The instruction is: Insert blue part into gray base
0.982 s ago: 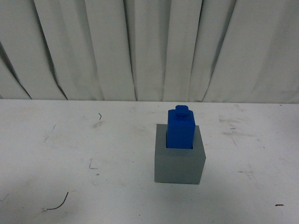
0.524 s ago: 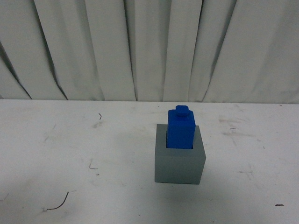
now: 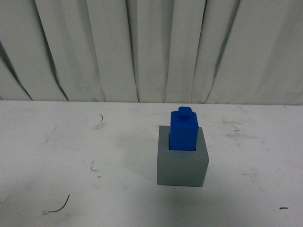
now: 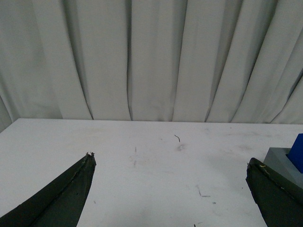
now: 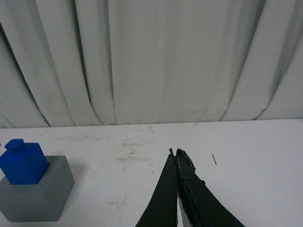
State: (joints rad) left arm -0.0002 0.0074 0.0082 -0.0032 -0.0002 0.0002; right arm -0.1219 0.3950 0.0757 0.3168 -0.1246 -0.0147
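The blue part (image 3: 183, 130) stands upright in the recess of the gray base (image 3: 182, 165) on the white table, its knob on top. Neither gripper shows in the front view. In the left wrist view my left gripper (image 4: 170, 158) is open and empty, its fingers wide apart; the gray base (image 4: 280, 158) and an edge of the blue part (image 4: 298, 151) show beside one finger. In the right wrist view my right gripper (image 5: 175, 152) is shut and empty, well apart from the blue part (image 5: 22, 161) seated in the gray base (image 5: 38, 194).
The white table (image 3: 71, 156) carries scuff marks and a small dark wire scrap (image 3: 59, 206) near its front left. A pleated white curtain (image 3: 151, 47) hangs behind the table's far edge.
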